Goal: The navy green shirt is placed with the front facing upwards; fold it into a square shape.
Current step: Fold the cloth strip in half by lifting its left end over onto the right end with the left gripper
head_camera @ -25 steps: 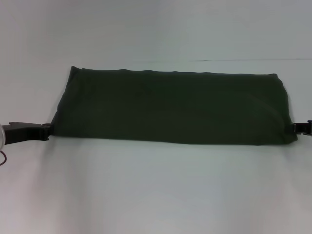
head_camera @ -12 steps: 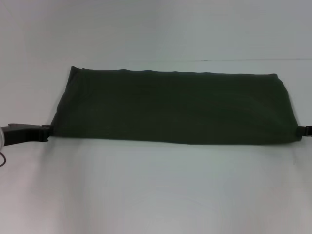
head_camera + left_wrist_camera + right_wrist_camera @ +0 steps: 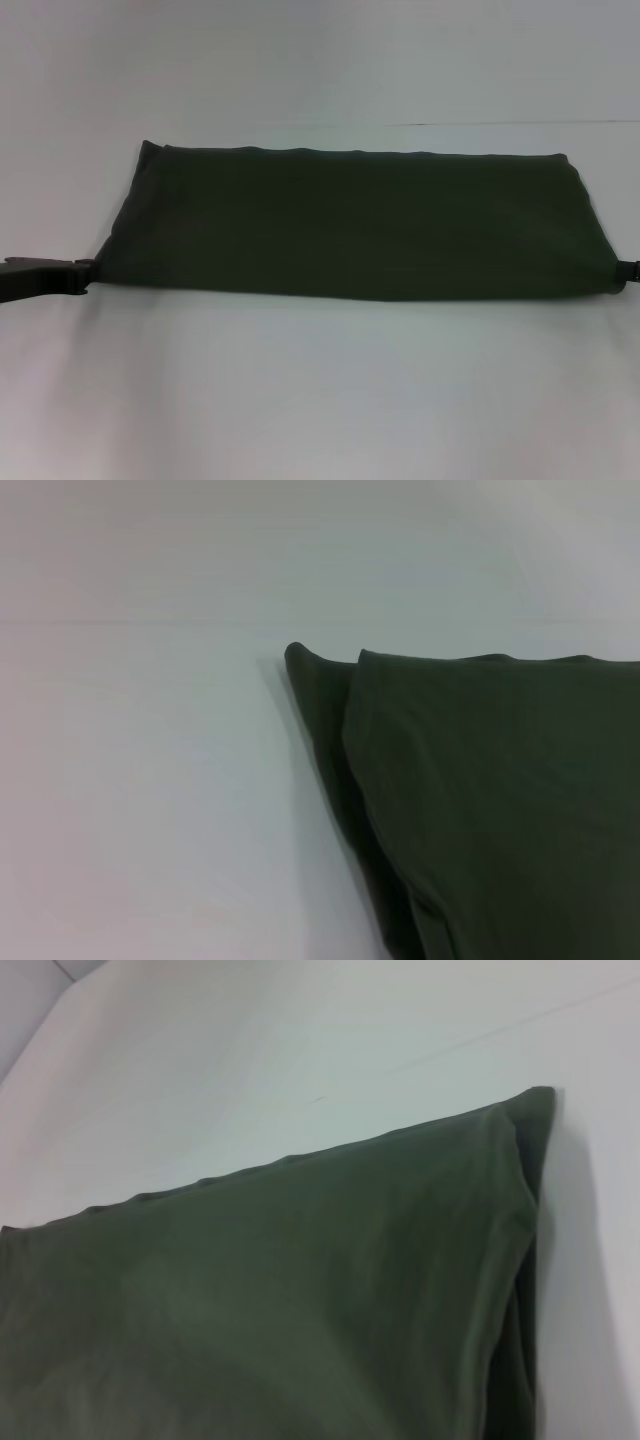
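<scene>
The dark olive-green cotton shirt (image 3: 350,225) is seen lying flat on the pale white bench (image 3: 320,390), spread as a long band from left to right across the middle of the surface. No sleeves, collar or chest lettering are shown on the upper face; only plain fabric is visible. In both wrist views stacked layers are seen at the far corners, so the shirt is judged to have been folded already at least once along its length.

The left gripper (image 3: 88,275) is found at the near left corner of the band, low over the bench and touching the fabric's edge. Its fingers appear closed on that corner, though the contact itself is small in the head view. The right gripper (image 3: 628,271) is barely caught at the right edge of the head view, beside the near right corner; its fingers are closed, but whether cloth is held cannot be told.

The lengthwise stage is therefore judged complete, with tidy, nearly straight edges. What is left is the crosswise stage: the band is much wider than it is deep, so one or more folds from left and right toward the middle are still needed before a square is obtained.
</scene>
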`<state>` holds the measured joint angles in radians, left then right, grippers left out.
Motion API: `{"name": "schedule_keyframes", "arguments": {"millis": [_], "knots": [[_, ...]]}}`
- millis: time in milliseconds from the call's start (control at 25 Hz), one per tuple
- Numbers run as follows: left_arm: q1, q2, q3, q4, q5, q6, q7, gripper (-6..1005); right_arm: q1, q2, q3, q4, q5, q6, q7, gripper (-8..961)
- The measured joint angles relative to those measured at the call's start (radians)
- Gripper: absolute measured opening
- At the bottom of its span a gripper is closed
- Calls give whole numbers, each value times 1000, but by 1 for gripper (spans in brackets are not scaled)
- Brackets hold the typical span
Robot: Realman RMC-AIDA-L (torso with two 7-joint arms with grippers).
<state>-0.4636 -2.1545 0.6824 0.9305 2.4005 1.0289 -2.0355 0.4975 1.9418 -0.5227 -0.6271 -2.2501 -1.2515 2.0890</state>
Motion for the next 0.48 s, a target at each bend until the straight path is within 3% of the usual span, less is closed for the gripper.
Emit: {"name": "schedule_keyframes", "arguments": {"millis": [480], "knots": [[8, 4, -30, 5, 7, 2, 5, 46, -4, 2, 7, 1, 2, -1, -1, 0]]}}
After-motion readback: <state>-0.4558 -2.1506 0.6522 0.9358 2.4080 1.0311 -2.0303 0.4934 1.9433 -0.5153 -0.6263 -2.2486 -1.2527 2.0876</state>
